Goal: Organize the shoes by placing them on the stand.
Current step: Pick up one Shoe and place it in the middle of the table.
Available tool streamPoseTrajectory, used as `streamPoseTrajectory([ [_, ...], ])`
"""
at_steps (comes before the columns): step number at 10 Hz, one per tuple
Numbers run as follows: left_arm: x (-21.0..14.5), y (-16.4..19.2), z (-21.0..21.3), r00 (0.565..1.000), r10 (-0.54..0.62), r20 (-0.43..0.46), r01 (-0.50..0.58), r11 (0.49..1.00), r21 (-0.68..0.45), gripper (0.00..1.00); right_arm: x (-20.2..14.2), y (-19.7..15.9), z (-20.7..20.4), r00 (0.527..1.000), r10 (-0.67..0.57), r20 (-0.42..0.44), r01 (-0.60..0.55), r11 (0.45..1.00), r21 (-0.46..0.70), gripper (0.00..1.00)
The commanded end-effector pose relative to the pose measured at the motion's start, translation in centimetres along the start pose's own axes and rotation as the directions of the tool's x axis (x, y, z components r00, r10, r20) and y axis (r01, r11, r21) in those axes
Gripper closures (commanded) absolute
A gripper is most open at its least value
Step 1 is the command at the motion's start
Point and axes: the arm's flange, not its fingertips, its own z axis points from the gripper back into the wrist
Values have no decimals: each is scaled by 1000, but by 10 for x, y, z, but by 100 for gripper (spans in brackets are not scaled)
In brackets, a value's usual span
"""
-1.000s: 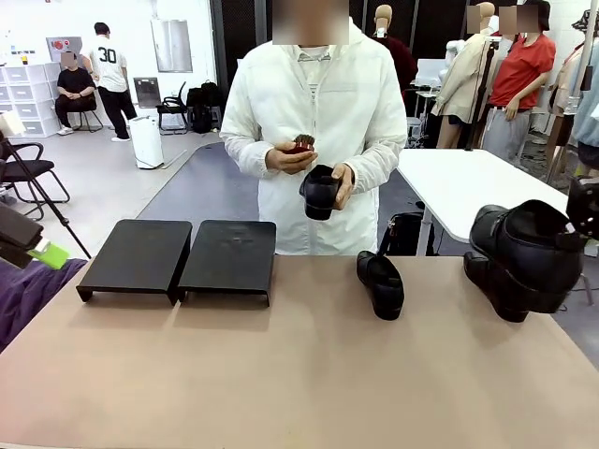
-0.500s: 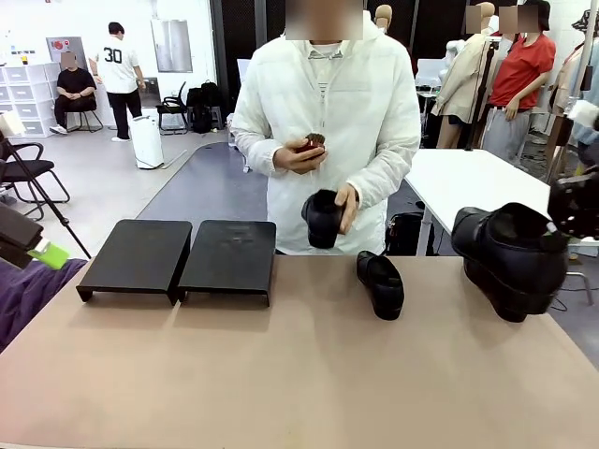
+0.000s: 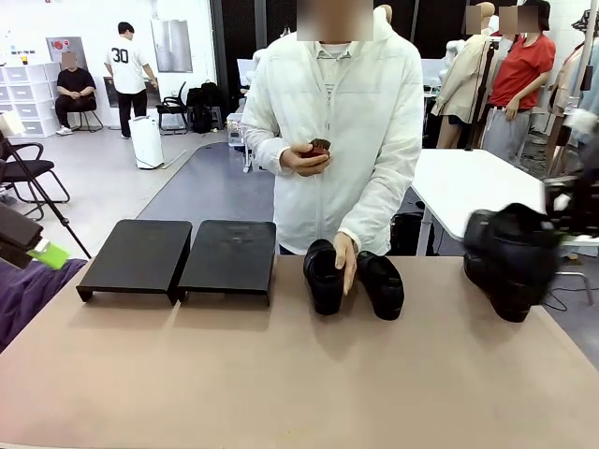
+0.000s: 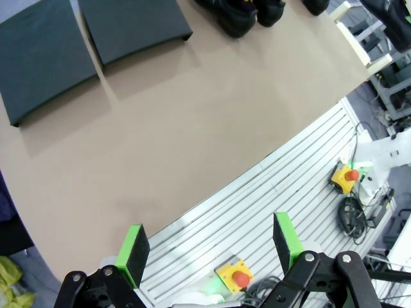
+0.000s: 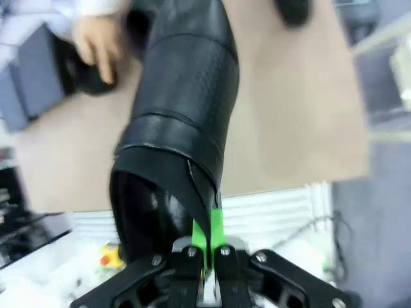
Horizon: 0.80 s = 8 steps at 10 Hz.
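The stand (image 3: 178, 254) sits on the left of the table as two black panels with nothing on them; it also lies at the top left in the left wrist view (image 4: 90, 38). A person's hand (image 3: 346, 257) rests on one black shoe (image 3: 323, 278) standing beside a second shoe (image 3: 381, 284) at the table's far middle. My right gripper (image 5: 207, 242) is shut on the collar of a third shoe (image 5: 183, 109), lifted at the far right (image 3: 513, 251), blurred. Another shoe (image 5: 292, 9) lies on the table beyond it. My left gripper (image 4: 209, 247) hangs open off the near left edge.
The person stands at the far side and holds a small brown object (image 3: 316, 148) in the other hand. A white table (image 3: 468, 182) stands behind at the right. Below my left gripper lie a slatted base (image 4: 282, 192) and emergency-stop buttons (image 4: 347, 176).
The person has lowered the shoe from chest height onto the table beside the other shoe. My right gripper has shifted slightly left with its shoe. The left arm has not moved.
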Motion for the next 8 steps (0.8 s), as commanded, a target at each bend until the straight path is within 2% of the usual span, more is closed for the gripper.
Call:
streamPoseTrajectory([
  [1, 1, 1, 2, 1000, -8, 3, 8, 1000, -20, 0, -11, -71, 51, 989, -149, 12, 149, 988, 26, 100],
  [2, 1, 1, 2, 1000, -8, 3, 8, 1000, -20, 0, -26, -92, 58, 976, -215, 31, 213, 975, 57, 100],
  [4, 1, 1, 2, 1000, -8, 3, 8, 1000, -20, 0, -38, -90, 45, 976, -210, 49, 206, 975, 80, 100],
  [6, 1, 1, 2, 1000, -8, 3, 8, 1000, -20, 0, -38, -55, 27, 988, -151, 41, 148, 987, 67, 100],
  [8, 1, 1, 2, 1000, -8, 3, 8, 1000, -20, 0, -43, 12, 6, 993, -108, -42, 111, 991, 70, 100],
])
